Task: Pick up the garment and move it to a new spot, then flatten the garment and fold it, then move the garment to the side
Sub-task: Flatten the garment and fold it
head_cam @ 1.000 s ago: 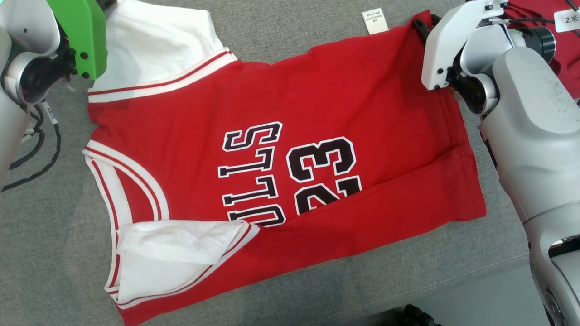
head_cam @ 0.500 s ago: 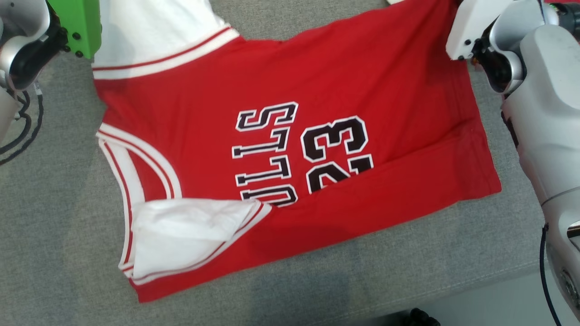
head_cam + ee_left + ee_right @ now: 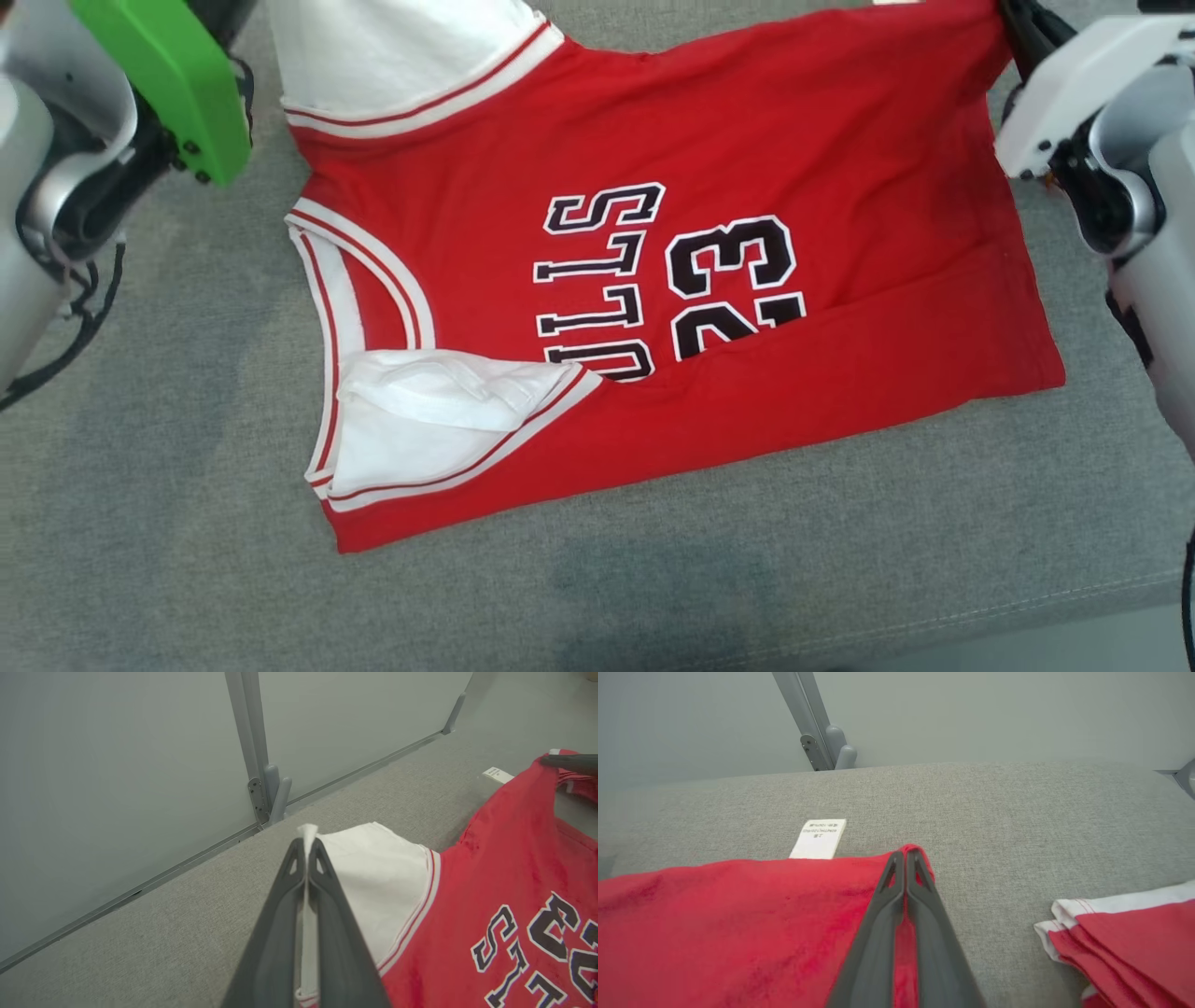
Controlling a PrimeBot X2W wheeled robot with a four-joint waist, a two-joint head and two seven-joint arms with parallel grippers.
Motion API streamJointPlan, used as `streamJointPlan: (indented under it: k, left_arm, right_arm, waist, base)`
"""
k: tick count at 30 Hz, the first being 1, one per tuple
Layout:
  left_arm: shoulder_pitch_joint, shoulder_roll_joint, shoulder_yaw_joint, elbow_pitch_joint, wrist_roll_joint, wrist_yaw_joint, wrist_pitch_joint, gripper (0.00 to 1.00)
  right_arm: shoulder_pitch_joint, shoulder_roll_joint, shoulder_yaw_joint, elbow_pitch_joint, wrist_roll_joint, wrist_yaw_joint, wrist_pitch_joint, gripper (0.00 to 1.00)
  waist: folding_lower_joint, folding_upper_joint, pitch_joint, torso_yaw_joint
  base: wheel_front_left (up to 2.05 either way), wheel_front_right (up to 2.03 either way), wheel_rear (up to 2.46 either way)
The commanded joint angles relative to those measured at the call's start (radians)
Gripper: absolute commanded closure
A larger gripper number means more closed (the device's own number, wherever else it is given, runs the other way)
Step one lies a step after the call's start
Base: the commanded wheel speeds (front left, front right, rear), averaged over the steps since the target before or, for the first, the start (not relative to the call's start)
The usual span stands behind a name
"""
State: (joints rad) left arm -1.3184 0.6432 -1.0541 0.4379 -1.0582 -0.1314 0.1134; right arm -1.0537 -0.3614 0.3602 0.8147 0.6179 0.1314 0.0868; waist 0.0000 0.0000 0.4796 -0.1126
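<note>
So the garment is a red basketball jersey with white sleeves and white-and-red striped trim. It's spread sideways on the grey fabric table, neck toward the robot's left and hem toward its right. The left gripper is clamped tight on the far corner of the white sleeve, and in its wrist view a bit of white cloth pokes out past the tips. The right gripper is pinched closed on the far red hem corner, so the jersey's far edge runs between the two grippers and the rest lies toward the robot. The near edge is folded up over the lower part of the print. What's readable is a big black "23" with a white outline and the letters "ULLS" next to it, all turned sideways. A small white care label sticks out at the far edge just beside the right gripper, but its print is too tiny to read. Another folded red-and-white garment sits off to the right, apart from the jersey.
</note>
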Motion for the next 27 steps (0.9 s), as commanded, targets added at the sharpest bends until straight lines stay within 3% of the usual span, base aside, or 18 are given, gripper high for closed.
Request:
streamJointPlan:
  k: [1, 8, 17, 22, 27]
  left_arm:
    - [0.046, 0.034, -0.012, -0.041, -0.016, 0.002, -0.026, 1.0]
    - [0.204, 0.126, -0.038, -0.201, -0.05, 0.015, -0.102, 1.0]
    - [0.395, 0.247, -0.071, -0.458, -0.039, 0.128, -0.17, 1.0]
    - [0.493, 0.264, -0.103, -0.556, -0.022, 0.197, -0.218, 1.0]
    - [0.565, 0.237, -0.122, -0.57, -0.041, 0.214, -0.268, 1.0]
  right_arm:
    - [0.055, -0.044, 0.02, -0.033, 0.04, -0.002, -0.011, 1.0]
    - [0.229, -0.162, 0.069, -0.155, 0.163, -0.001, -0.017, 1.0]
    - [0.411, -0.256, 0.061, -0.267, 0.227, -0.002, -0.029, 1.0]
    - [0.492, -0.301, 0.049, -0.305, 0.226, -0.002, -0.035, 1.0]
    - [0.546, -0.312, 0.025, -0.313, 0.228, -0.002, -0.036, 1.0]
  waist:
    - [0.0, 0.0, -0.05, 0.035]
    - [0.0, 0.0, -0.132, 0.078]
    - [0.0, 0.0, -0.181, 0.113]
    - [0.0, 0.0, -0.173, 0.133]
    - [0.0, 0.0, -0.16, 0.145]
  base:
    - [0.0, 0.0, 0.0]
    - [0.0, 0.0, 0.0]
    - [0.0, 0.0, 0.0]
    - [0.0, 0.0, 0.0]
    - [0.0, 0.0, 0.0]
